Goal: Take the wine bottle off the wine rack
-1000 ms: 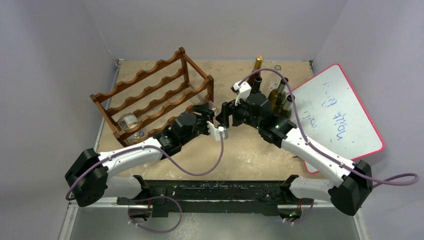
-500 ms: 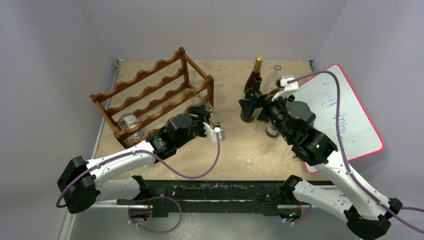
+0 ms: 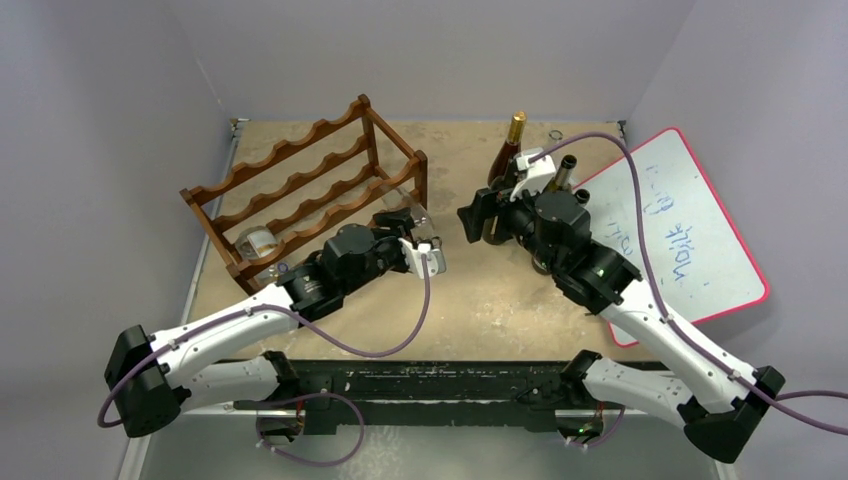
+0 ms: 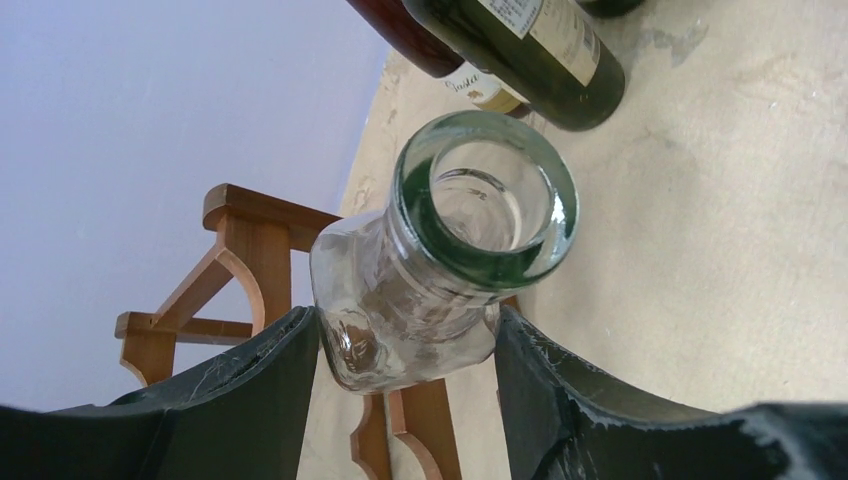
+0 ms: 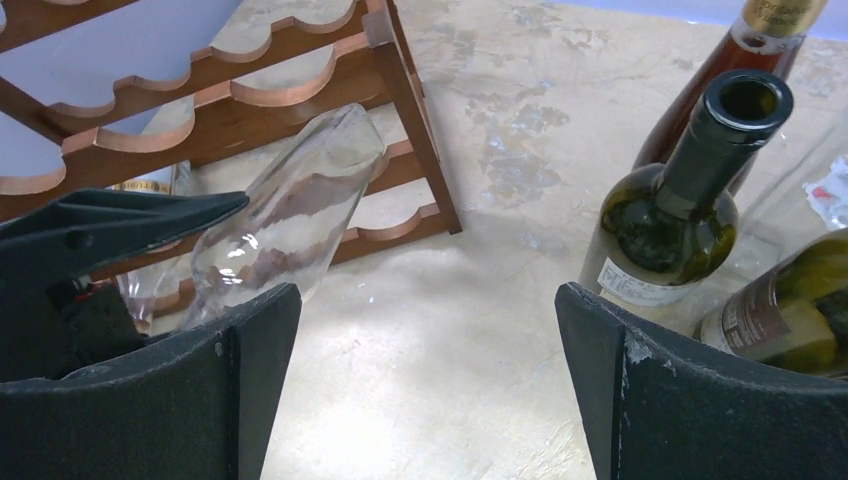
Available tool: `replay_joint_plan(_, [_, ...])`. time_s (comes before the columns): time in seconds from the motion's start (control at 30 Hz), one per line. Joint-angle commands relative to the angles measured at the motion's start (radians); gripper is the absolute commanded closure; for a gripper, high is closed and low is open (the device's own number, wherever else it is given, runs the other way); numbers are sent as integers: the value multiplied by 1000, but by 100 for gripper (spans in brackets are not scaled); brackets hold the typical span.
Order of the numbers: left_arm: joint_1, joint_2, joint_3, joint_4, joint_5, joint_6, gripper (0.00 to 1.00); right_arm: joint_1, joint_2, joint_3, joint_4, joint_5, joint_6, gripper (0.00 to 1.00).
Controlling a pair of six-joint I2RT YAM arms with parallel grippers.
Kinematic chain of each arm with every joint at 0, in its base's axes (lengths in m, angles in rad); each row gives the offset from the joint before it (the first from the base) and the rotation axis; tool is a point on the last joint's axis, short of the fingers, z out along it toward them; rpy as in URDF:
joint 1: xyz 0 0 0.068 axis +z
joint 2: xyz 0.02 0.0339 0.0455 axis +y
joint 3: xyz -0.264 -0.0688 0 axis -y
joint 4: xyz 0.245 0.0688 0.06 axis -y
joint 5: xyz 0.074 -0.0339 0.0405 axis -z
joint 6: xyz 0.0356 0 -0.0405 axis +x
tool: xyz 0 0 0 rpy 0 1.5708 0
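Observation:
My left gripper is shut on the body of a clear glass wine bottle, whose open mouth faces the wrist camera. In the right wrist view this bottle slants up toward the corner post of the dark brown wine rack; whether its far end touches the rails I cannot tell. From above, the left gripper sits at the near right end of the wine rack. My right gripper stands open and empty over bare table, between the rack and the standing bottles.
A second labelled bottle lies in the rack's lowest tier. Several upright bottles stand at back right, among them a dark green one and a gold-capped brown one. A red-framed whiteboard lies at the right.
My right gripper has opened wide, drawn away from the left gripper toward the standing bottles, then come partly back. The left gripper, still shut on the clear bottle, shifted slightly toward the rack.

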Motion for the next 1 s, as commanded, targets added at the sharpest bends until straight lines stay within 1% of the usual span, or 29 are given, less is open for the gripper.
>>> replay_joint_plan(0.0, [-6, -55, 70, 110, -2, -112, 100, 2, -3, -50, 118, -39, -52, 0])
replay_joint_plan(0.23, [-6, -88, 94, 91, -6, -179, 100, 2, -12, -149, 214, -52, -47, 0])
replay_joint_plan(0.4, [-6, -102, 143, 66, 7, -235, 100, 2, -10, -201, 324, -191, -121, 0])
replay_joint_plan(0.47, [-5, -102, 168, 51, 7, -249, 100, 2, 1, -212, 365, -281, -149, 0])
replay_joint_plan(0.57, [-6, -97, 197, 37, 2, -273, 100, 2, 47, -197, 416, -356, -221, 2])
replay_joint_plan(0.67, [-5, -89, 220, 23, -4, -300, 100, 2, 106, -170, 441, -460, -245, 6])
replay_joint_plan(0.8, [-6, -77, 242, 10, -9, -334, 100, 2, 124, -200, 581, -516, -239, 6])
replay_joint_plan(0.97, [-6, -57, 279, 12, -40, -423, 100, 2, 133, -222, 646, -516, -265, 5])
